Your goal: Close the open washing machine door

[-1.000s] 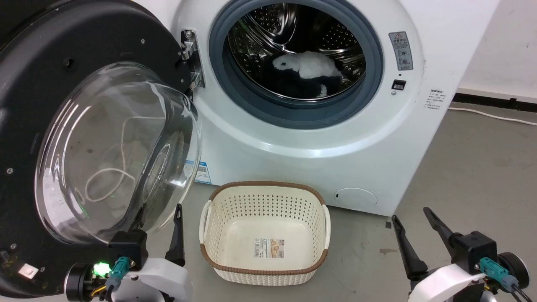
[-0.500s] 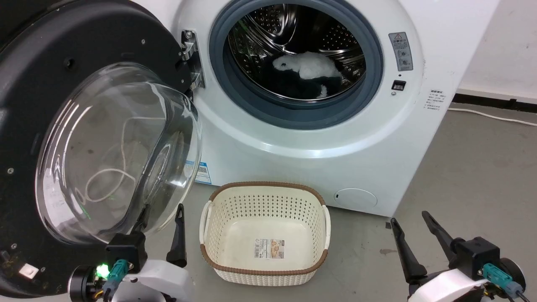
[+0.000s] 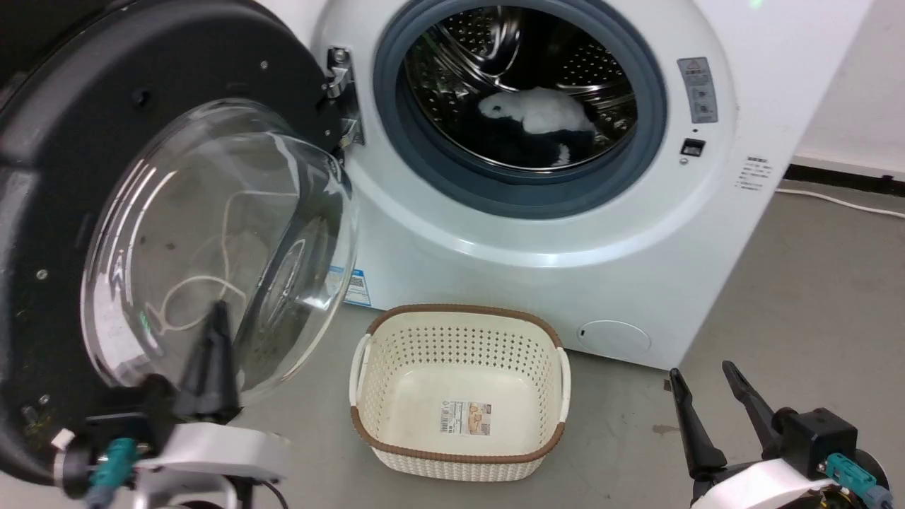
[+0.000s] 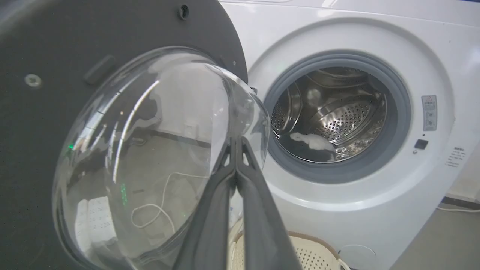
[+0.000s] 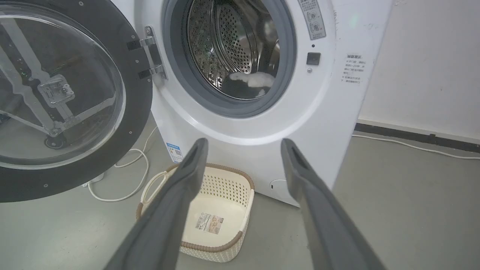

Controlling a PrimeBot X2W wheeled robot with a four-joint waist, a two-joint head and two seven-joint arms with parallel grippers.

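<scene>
Left end effector (image 3: 218,312) shifted, black-rimmed door (image 3: 63,141) open

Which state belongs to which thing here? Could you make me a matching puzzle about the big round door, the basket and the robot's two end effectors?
Things
1. large round black-rimmed washing machine door with a clear glass bowl
2. cream perforated plastic basket with a brown rim
3. left end effector
4. right end effector

States
A. fingers spread apart
B. standing on the grey floor
C. swung wide open
D. fingers pressed together

Pairs: 1-C, 2-B, 3-D, 4-A
</scene>
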